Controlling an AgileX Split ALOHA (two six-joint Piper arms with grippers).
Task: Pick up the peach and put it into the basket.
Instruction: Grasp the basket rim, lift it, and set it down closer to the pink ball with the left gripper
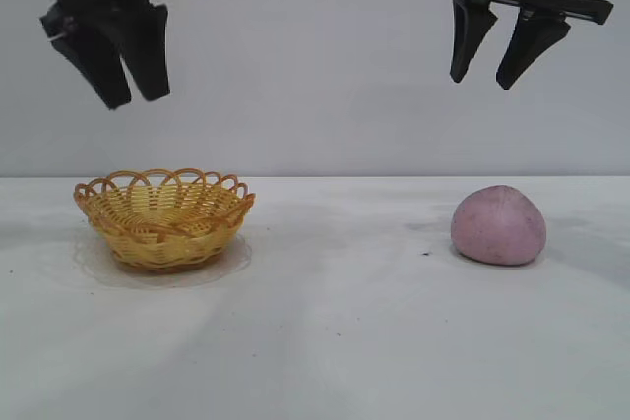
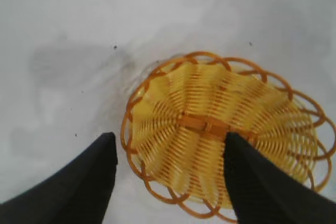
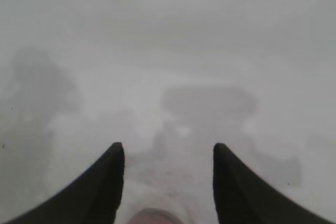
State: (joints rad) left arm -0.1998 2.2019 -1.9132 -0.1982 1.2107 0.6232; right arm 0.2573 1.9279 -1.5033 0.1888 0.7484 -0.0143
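Right gripper agape, empty, high above peach; left gripper likewise parted over basket; white table between.

only a sliver of the peach shows at the right wrist view's edge; both arms cut off above.

- Exterior view: low, level with the table, facing both arms.
- Left wrist view: looks steeply down, close over basket; shared with the exterior view.
- Right wrist view: angled down at the table; peach at the frame edge, also in the exterior view.
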